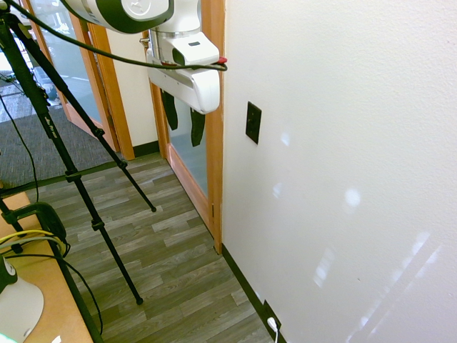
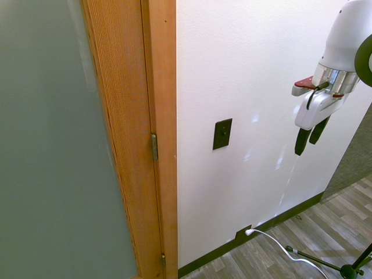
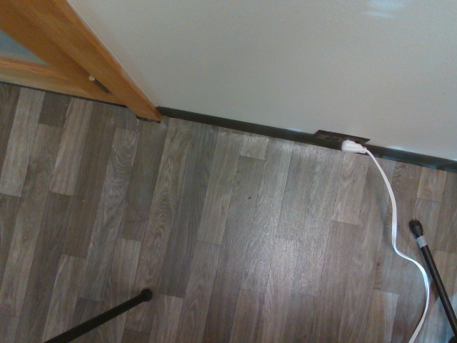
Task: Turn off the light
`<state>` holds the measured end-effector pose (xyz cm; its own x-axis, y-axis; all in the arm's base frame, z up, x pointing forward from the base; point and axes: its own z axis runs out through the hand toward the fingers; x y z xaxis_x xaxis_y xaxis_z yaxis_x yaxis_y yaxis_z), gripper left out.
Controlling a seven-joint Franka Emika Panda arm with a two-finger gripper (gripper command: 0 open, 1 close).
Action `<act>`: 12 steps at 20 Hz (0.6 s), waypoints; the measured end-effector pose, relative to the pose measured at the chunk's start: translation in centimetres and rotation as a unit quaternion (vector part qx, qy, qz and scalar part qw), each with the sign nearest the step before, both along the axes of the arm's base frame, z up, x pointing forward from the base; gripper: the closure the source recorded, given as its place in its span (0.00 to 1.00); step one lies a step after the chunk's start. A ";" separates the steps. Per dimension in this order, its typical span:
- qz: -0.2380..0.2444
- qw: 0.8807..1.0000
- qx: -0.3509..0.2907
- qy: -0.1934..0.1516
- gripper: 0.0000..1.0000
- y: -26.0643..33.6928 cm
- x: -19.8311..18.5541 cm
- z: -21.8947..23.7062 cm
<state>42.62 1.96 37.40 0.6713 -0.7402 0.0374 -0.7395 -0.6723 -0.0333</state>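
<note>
Second exterior view shows us the pincer (image 2: 309, 138) hanging in the air with its fingers apart, gripping nothing, well away from the switch (image 2: 222, 133), a small black plate on the white wall (image 2: 261, 64) beside the wooden door frame (image 2: 145, 116). We judge the task barely begun: approach and press remain.

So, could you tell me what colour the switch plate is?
Black, on the white wall; the switch plate shows best in the second exterior view.

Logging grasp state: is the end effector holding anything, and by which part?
Nothing held. The end effector hangs in the air with bare fingers slightly apart, clear of the wall and the light switch.
</note>
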 end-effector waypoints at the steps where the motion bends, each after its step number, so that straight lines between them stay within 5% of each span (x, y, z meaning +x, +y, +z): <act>1: 0.001 1.000 0.000 0.001 0.00 0.0 0.0 -0.1; 7: -0.004 0.998 0.006 -0.062 0.00 0.1 2.4 -1.1; 12: -0.021 0.989 0.025 -0.141 0.00 1.4 10.4 -5.3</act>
<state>53.06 3.38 32.09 0.6080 -0.7727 0.1824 -0.7230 -0.6338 -0.2748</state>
